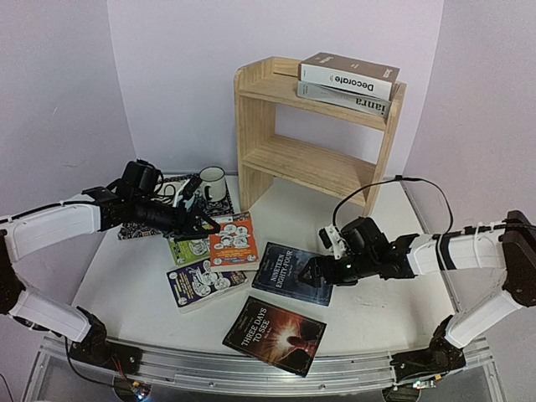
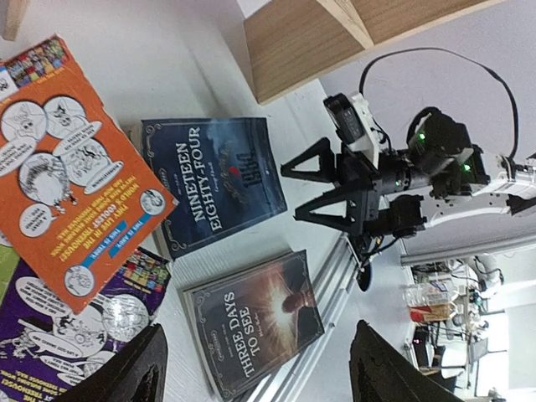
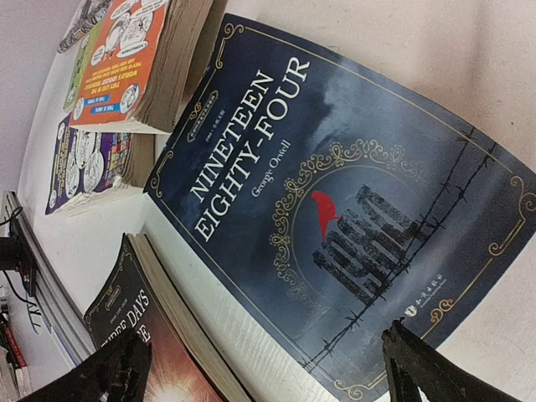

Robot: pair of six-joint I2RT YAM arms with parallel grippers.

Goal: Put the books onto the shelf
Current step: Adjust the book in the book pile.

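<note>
"Decorate" point(image 1: 347, 74) lies on grey "ianra" point(image 1: 356, 101) at the right of the shelf's point(image 1: 248, 126) top tier, and five more books lie flat on the table point(image 1: 377, 322) nearer the arms. The left gripper point(image 1: 203, 223) hangs over the orange paperback point(image 1: 233, 241), jaws spread and empty. The right gripper point(image 1: 308, 280), jaws wide and holding nothing, hovers low over "Nineteen Eighty-Four" point(image 1: 280, 270).

Green paperback point(image 1: 181, 249) is mostly covered by orange one point(image 1: 233, 241); its title can't be made out. Placemat point(image 1: 224, 203) is partly hidden under mug point(image 1: 210, 183) & left arm. In right-wrist view, "Three Days to See" point(image 3: 126, 322) is cut off at btm edge, orange one at top.
</note>
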